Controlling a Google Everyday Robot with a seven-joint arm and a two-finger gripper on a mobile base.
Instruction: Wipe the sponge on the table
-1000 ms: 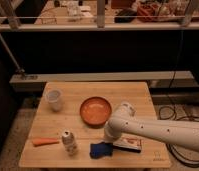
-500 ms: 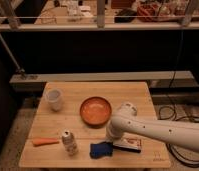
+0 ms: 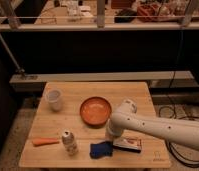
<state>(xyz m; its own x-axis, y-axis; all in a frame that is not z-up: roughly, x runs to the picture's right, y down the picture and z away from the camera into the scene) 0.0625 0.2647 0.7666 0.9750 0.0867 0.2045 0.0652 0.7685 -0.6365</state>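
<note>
The sponge (image 3: pixel 100 149), a small dark blue rumpled block, lies on the light wooden table (image 3: pixel 138 95) near its front edge. My white arm reaches in from the right and bends down at its wrist. The gripper (image 3: pixel 112 141) sits low over the table at the sponge's right end, mostly hidden behind the wrist. Whether it touches the sponge I cannot make out.
A flat dark box with a red-and-white label (image 3: pixel 128 145) lies just right of the sponge, under the arm. A can (image 3: pixel 69 142) and an orange carrot-like stick (image 3: pixel 45 141) are to the left. An orange bowl (image 3: pixel 95 110) and a white cup (image 3: pixel 54 99) stand farther back.
</note>
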